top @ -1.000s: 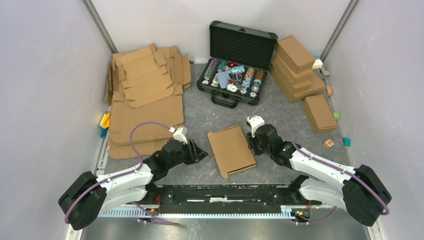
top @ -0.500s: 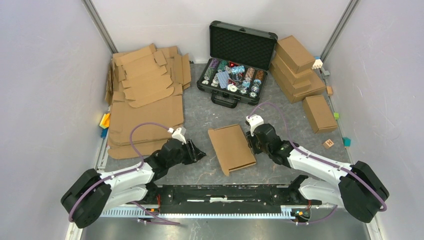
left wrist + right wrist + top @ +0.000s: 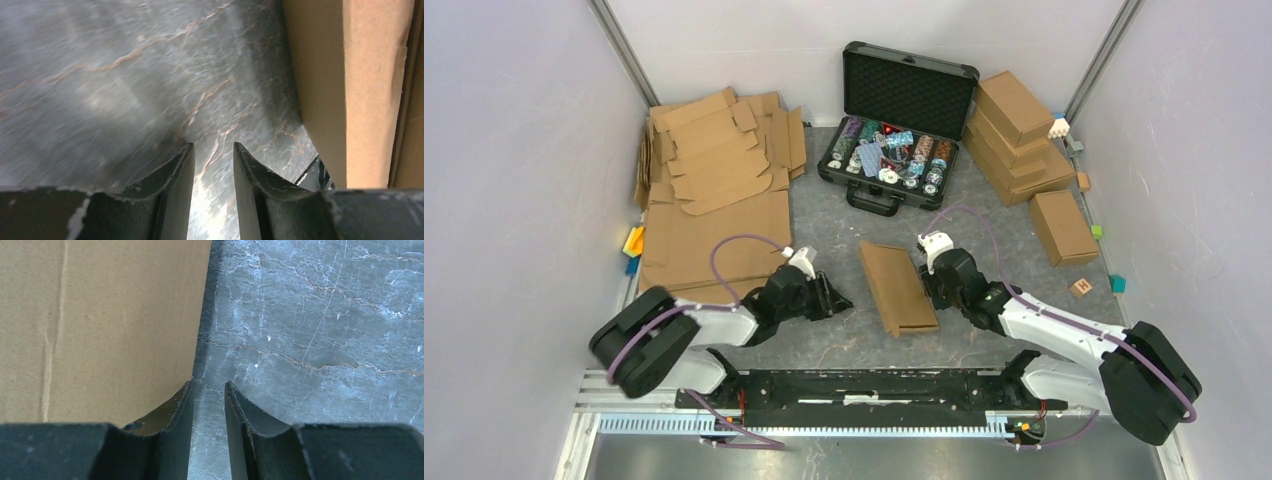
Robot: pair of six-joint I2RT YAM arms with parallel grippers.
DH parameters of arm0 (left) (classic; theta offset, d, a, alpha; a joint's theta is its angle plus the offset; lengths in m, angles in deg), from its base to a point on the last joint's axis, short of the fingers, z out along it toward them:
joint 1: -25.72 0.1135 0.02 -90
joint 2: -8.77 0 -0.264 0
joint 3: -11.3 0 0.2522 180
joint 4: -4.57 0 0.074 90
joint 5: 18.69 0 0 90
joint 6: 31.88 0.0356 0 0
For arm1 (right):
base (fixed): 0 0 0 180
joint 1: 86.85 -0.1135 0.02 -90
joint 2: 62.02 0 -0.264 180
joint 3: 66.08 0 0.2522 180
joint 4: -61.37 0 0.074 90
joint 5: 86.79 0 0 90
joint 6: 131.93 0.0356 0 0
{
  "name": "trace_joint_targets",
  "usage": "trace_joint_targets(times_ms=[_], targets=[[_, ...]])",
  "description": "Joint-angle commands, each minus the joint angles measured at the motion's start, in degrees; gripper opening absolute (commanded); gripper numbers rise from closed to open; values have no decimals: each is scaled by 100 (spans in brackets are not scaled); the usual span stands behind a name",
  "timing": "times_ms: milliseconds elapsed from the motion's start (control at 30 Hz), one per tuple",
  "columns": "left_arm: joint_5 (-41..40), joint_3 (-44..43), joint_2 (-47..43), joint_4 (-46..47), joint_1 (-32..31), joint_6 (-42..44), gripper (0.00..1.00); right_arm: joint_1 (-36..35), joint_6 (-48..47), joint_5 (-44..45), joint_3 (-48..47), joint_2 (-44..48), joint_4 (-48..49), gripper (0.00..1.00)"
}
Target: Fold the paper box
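The paper box (image 3: 900, 288) is a closed, shallow brown cardboard box on the dark marble table between my two grippers. From above it looks narrow, seemingly tipped up on a long edge. My left gripper (image 3: 842, 300) lies low just left of it, a little apart. In the left wrist view the left gripper (image 3: 210, 150) is open with only table between its fingers, and the paper box (image 3: 370, 90) stands at the right. My right gripper (image 3: 927, 290) sits against the box's right side. In the right wrist view the right gripper (image 3: 209, 387) is open and empty, beside the paper box (image 3: 100, 325).
A pile of flat cardboard blanks (image 3: 714, 190) covers the back left. An open black case of poker chips (image 3: 892, 150) stands at the back centre. Finished brown boxes (image 3: 1016, 135) are stacked at the back right, with one more box (image 3: 1062, 226) nearer. Small blocks (image 3: 1081, 288) lie by the walls.
The left arm has swung forward and right, closer to the box, and its jaws have narrowed a little. The box has turned and tipped and looks narrower. The right gripper has barely moved.
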Motion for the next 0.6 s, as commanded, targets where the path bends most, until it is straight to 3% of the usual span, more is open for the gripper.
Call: trace_joint_targets(times_ms=[0, 167, 367, 567], targets=[[442, -387, 1202, 1144, -206, -72, 41, -9, -35, -234, 68, -68, -34, 34], [560, -896, 2033, 2056, -517, -401, 34, -7, -39, -388, 95, -47, 39, 34], [320, -1419, 1610, 949, -780, 39, 31, -52, -144, -807, 32, -77, 171, 36], [331, -1522, 1297, 658, -1014, 208, 30, -95, -271, -1435, -17, 92, 346, 43]])
